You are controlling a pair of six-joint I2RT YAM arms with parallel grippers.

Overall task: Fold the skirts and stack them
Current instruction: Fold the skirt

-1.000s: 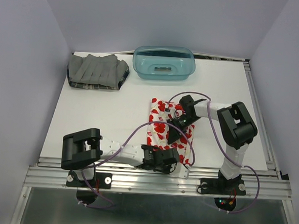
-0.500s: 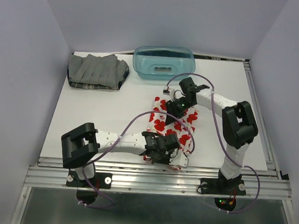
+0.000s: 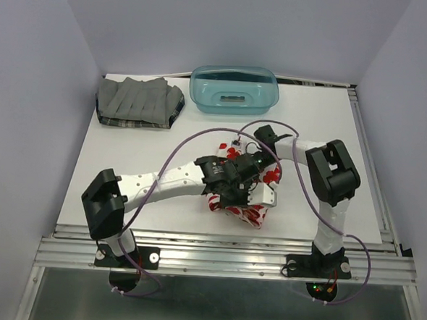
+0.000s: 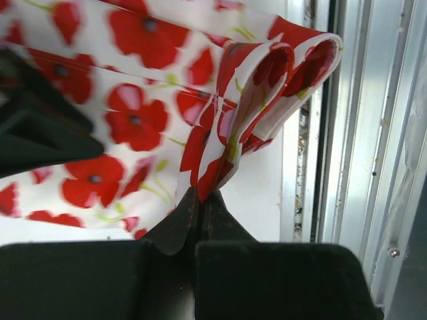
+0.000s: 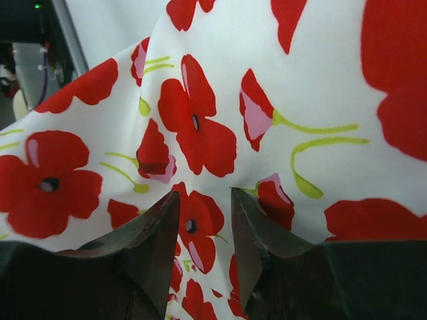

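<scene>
The poppy-print skirt (image 3: 252, 214) sits bunched at the middle of the bench (image 3: 144, 167), a little toward the right and close to the near edge, with both arms crowded over it. The left tool (image 4: 200, 200) is closed tight: its two fingers meet on a gathered edge of the cloth, and a doubled-over loop of hem hangs free beyond them, above the metal rail. The right tool (image 5: 203, 200) has its fingers (image 5: 157, 240) a little apart with cloth filling the gap and creases running toward it. Whether it pinches the cloth or only presses on it, I cannot tell.

From above, the skirt seems to run near-to-far, though it is too rumpled under the arms to be sure of its long axis. The right tool is over the far part and the left tool over the near part, so the fold in hand looks like the near edge being carried toward the far one (a judgement, not a thing seen).

What the coming move turns on is where the pile stands. The grey skirt (image 3: 134, 97) lies flat on the plaid skirt (image 3: 177, 111) at the far left corner, well apart from the poppy skirt and beside the teal basket (image 3: 199, 94). That is up and to the left of both tools, and on the left arm's side, so that arm looks better placed to carry it.
</scene>
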